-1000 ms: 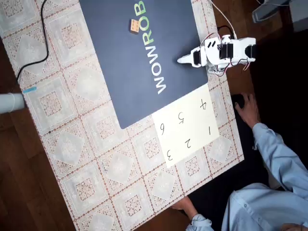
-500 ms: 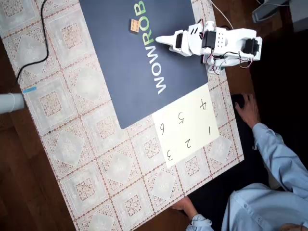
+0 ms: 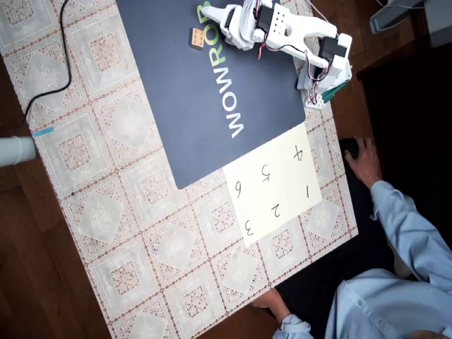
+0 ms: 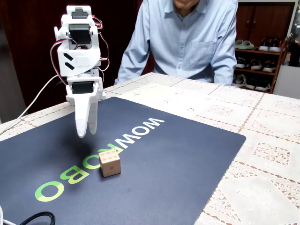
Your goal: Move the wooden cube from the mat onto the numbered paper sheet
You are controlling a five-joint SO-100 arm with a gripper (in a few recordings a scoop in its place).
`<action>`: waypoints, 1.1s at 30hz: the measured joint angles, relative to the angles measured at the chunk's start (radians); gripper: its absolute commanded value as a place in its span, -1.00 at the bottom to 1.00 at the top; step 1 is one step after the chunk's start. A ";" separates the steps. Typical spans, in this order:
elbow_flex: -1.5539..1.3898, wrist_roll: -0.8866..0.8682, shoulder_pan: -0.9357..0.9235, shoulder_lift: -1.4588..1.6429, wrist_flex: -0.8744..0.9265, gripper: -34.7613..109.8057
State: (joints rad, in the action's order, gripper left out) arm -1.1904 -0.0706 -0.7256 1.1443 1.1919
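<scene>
Lace tablecloth (image 3: 127, 233) is covered by the mat (image 4: 154, 164); a seated person (image 4: 187, 37) is seen behind. Gripper (image 4: 86, 131) is held closed, empty, above the wooden cube (image 4: 109, 163).

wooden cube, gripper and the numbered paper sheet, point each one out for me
wooden cube (image 4: 109, 163), fixed view, on its front face.
gripper (image 4: 85, 132), fixed view, at the fingertips, which hang above the mat.
numbered paper sheet (image 3: 282, 185), overhead view, on bare paper between the digits.
</scene>
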 measured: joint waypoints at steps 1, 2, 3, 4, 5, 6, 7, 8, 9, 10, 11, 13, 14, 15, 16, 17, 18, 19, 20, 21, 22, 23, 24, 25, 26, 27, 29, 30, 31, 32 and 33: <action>0.035 0.006 0.012 -0.021 0.011 0.08; 0.060 0.009 0.025 -0.049 0.020 0.08; 0.084 0.012 0.037 -0.075 0.020 0.08; 0.104 0.014 0.049 -0.103 0.018 0.07; 0.124 0.015 0.058 -0.132 0.018 0.07; 0.140 0.021 0.066 -0.152 0.009 0.07; 0.158 0.038 0.074 -0.172 -0.003 0.07; 0.176 0.052 0.080 -0.190 -0.008 0.07; 0.196 0.061 0.087 -0.207 -0.011 0.07; 0.212 0.063 0.098 -0.225 -0.008 0.07; 0.222 0.063 0.106 -0.242 -0.008 0.07; 0.236 0.063 0.115 -0.262 -0.014 0.05; 0.239 0.063 0.115 -0.264 -0.025 0.05; 0.244 0.063 0.110 -0.265 -0.029 0.05; 0.247 0.064 0.104 -0.276 -0.029 0.04; 0.259 0.072 0.098 -0.284 -0.029 0.03; 0.272 0.077 0.095 -0.299 -0.029 0.02; 0.278 0.077 0.092 -0.313 -0.029 0.02; 0.287 0.089 0.092 -0.318 -0.029 0.01; 0.290 0.101 0.091 -0.330 -0.029 0.00; 0.293 0.100 0.083 -0.336 -0.025 0.00; 0.296 0.109 0.077 -0.347 -0.025 -0.02; 0.305 0.115 0.066 -0.353 -0.025 -0.06; 0.305 0.121 0.061 -0.354 -0.031 -0.11; 0.311 0.138 0.061 -0.364 -0.032 -0.20; 0.325 0.155 0.063 -0.367 -0.032 -0.23; 0.330 0.183 0.074 -0.371 -0.026 -0.18; 0.330 0.178 0.074 -0.371 -0.025 -0.16; 0.331 0.175 0.071 -0.371 -0.018 -0.14; 0.331 0.169 0.064 -0.371 -0.012 -0.13; 0.331 0.164 0.061 -0.371 -0.011 -0.14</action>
State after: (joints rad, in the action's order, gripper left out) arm -0.8590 0.0936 -0.6642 0.7731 1.1812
